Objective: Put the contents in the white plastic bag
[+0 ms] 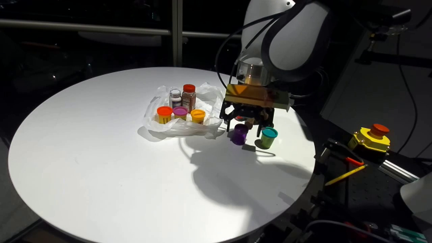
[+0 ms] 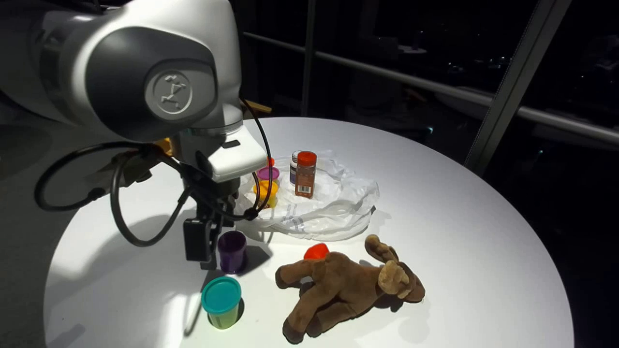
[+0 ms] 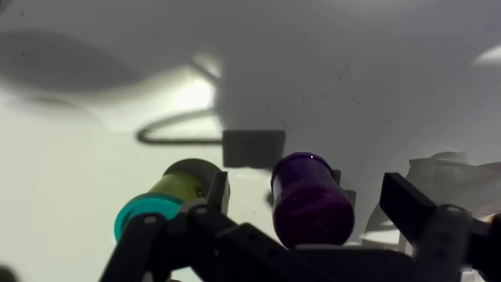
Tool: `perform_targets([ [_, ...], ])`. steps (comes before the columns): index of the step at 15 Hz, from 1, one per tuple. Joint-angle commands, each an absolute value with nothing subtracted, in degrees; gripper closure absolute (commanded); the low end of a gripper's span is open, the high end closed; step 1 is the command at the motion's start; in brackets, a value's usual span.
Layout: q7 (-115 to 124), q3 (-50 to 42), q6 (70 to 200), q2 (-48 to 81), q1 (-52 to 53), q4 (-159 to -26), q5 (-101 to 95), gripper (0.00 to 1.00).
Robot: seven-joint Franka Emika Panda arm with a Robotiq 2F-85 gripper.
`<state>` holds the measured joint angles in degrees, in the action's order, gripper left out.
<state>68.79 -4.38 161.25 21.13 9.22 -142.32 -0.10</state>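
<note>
My gripper (image 3: 311, 196) points down and stands open, its fingers (image 3: 403, 203) to either side of a dark purple cup (image 3: 309, 196) and apart from it. This cup stands upright on the table. Close by is a teal-lidded cup (image 1: 268, 137), past the other finger in the wrist view. A brown toy animal (image 2: 348, 285) lies on its side. The white plastic bag (image 2: 333, 227) is spread out flat and wrinkled. On it stand an orange-lidded cup (image 1: 164, 116), a light-purple-lidded cup (image 1: 180, 112), a yellow-lidded cup (image 1: 198, 115), a small white bottle (image 1: 175, 99) and a red-lidded jar (image 1: 189, 98).
All of this rests on a large round white table (image 1: 101, 175). Something red (image 2: 316, 252) shows behind the toy. Beyond the table's edge, a dark bench carries a yellow box with a red button (image 1: 373, 137) and a pencil (image 1: 346, 175). Cables (image 2: 121, 212) loop off the arm.
</note>
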Motion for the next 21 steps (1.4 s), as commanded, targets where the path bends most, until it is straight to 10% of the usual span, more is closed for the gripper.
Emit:
perform_targets([
  [1,70.5,-7.0,162.0,20.8,11.9,-141.6,-0.2,0.00],
  [10,75.0,-11.5,161.8,20.7,15.5,-141.2,-2.9,0.73],
  [16,77.8,-12.8,165.1,15.3,18.8,-144.4,-5.4,0.73],
  [21,100.3,-34.1,164.7,11.8,39.2,-139.5,-28.5,0.73],
])
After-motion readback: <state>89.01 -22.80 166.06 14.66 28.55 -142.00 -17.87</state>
